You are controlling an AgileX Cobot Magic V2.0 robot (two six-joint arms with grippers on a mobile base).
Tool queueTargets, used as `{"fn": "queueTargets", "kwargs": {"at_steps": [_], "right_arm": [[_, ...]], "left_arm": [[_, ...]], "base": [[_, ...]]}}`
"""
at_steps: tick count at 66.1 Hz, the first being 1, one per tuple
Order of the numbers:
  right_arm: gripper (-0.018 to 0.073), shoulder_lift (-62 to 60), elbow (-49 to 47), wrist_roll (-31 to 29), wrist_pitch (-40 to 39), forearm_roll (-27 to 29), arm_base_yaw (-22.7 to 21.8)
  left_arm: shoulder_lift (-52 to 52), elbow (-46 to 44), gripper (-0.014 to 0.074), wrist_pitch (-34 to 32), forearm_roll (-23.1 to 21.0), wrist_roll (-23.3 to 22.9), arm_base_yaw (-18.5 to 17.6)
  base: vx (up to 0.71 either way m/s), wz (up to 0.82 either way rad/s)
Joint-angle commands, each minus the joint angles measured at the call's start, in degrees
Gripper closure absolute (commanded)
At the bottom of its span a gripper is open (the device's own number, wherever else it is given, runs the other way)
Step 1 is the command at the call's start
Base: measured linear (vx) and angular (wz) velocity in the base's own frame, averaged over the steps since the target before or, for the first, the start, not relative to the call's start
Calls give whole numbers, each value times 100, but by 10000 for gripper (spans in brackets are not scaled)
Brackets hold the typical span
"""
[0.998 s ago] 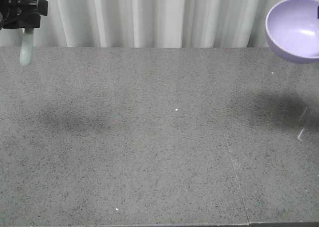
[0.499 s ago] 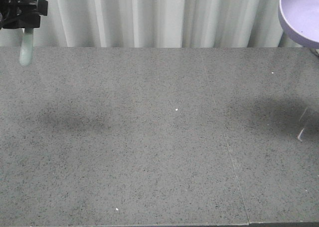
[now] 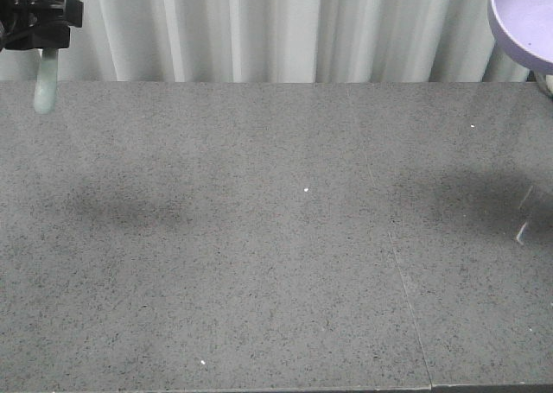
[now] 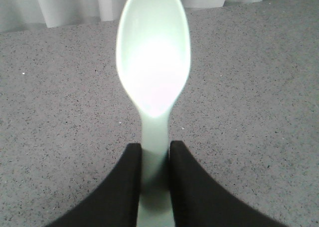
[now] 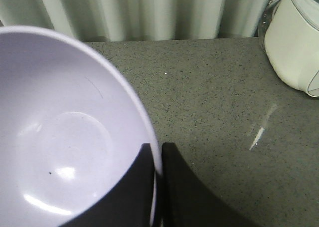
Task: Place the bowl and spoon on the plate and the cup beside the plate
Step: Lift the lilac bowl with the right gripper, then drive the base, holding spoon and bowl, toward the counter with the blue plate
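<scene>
Hanging above speckled grey countertop (image 3: pixel 259 237), the spoon (image 3: pixel 45 86) fronts pleated curtains (image 3: pixel 259 30).

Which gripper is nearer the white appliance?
Right. The right gripper, holding the bowl, hangs near the white appliance; the left gripper, holding the spoon, is across the table from it.

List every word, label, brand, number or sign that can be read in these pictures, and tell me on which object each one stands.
There is no readable text in any view. The spoon, the bowl, the grey counter, the curtain and the white appliance all show plain surfaces, without print, label or number.
</scene>
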Motion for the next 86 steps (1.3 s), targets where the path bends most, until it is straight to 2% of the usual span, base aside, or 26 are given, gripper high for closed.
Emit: {"fn": "queueTargets", "kwargs": {"at_steps": [1,86], "right_arm": [[566,-171,-178,-40,-408,85,-34],[565,-171,-178,-40,-402,84,-34]], "left_arm": [[-216,-179,603,-333,-95,-57,-34],[-216,-179,603,-333,-95,-57,-34]], "base": [[0,0],[0,-1]]}}
